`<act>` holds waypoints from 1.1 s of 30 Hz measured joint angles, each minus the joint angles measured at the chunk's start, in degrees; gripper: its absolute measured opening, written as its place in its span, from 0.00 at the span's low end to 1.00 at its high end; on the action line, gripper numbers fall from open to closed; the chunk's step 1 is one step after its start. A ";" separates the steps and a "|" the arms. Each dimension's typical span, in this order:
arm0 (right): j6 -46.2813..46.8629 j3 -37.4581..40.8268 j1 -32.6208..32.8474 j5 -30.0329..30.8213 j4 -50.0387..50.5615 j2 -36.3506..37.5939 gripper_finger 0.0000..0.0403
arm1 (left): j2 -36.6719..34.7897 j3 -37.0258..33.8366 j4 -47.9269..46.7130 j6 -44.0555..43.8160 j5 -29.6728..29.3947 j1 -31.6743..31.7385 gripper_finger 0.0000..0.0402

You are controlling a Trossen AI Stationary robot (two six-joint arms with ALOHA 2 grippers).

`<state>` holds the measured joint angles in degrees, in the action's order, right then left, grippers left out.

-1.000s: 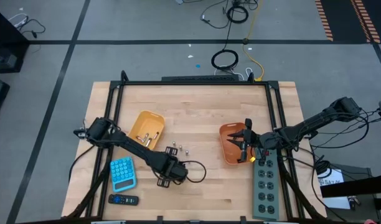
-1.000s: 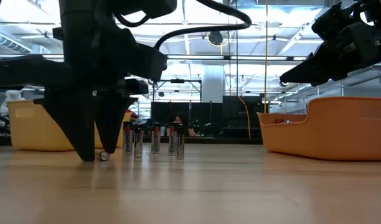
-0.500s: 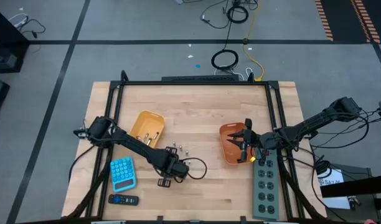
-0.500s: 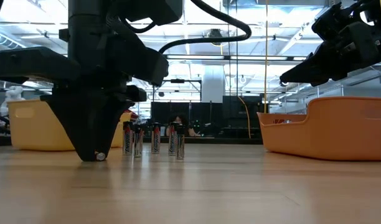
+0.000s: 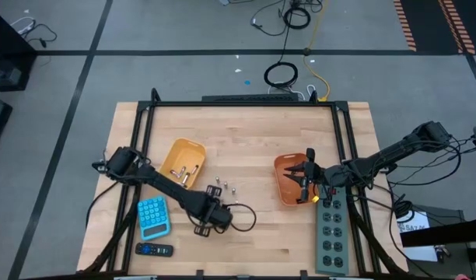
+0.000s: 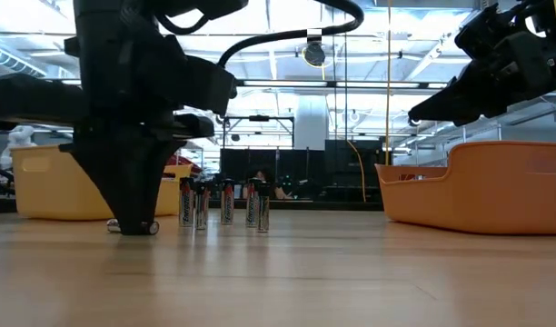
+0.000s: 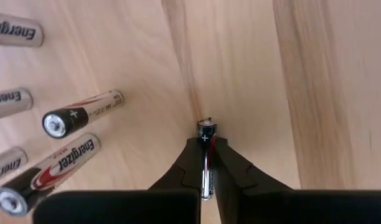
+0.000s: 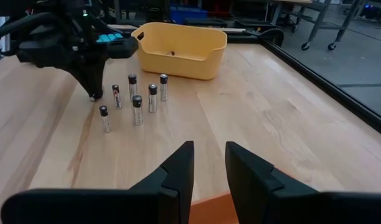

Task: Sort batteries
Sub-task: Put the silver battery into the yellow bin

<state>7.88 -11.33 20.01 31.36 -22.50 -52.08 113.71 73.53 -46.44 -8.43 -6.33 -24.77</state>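
My left gripper (image 5: 204, 225) is down at the table near its front, just near of a cluster of several batteries (image 5: 222, 187) that stand upright on their ends (image 6: 223, 202). It is shut on one dark battery (image 7: 205, 138) that lies on the wood. A yellow tray (image 5: 183, 162) with batteries in it sits at the back left. My right gripper (image 5: 303, 183) hangs open and empty over the orange tray (image 5: 287, 180) at the right, its fingers (image 8: 181, 163) apart. My left gripper pinches the lying battery by its long sides between its two fingertips (image 6: 133, 223), coming from above and pointing down. Both ends stick out past the fingers, the plus end (image 7: 205, 130) showing beyond the tips. The battery lies level on the table.
A blue calculator (image 5: 152, 216) and a black remote (image 5: 154, 250) lie left of my left gripper. A green power strip (image 5: 331, 233) runs along the right edge. A black frame rail (image 5: 246, 102) borders the table. Bare wood stretches between the trays.
My left gripper's fingers, apart a second ago, have closed on the lying battery. The gripper has shifted slightly toward the table's left, and the battery stays on the wood. The right arm has kept still.
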 joint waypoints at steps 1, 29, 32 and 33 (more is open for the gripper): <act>0.00 0.00 -0.01 0.20 -0.11 0.00 0.20 | -0.19 0.13 -0.30 -1.09 -0.26 -0.35 0.05; -1.50 -2.60 0.00 1.60 0.07 0.00 0.20 | -29.43 -10.46 -14.28 -20.50 -10.81 14.53 0.04; -1.12 -3.05 0.00 2.95 1.57 -0.01 0.20 | -32.10 -13.99 -14.14 -22.63 -7.98 19.60 0.04; -1.06 -3.10 0.00 3.21 1.78 -0.01 0.20 | -32.58 -14.92 -14.07 -22.78 -7.42 20.91 0.04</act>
<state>6.82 -14.44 20.01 34.57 -20.72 -52.10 81.13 58.62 -60.50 -31.21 -13.75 -3.85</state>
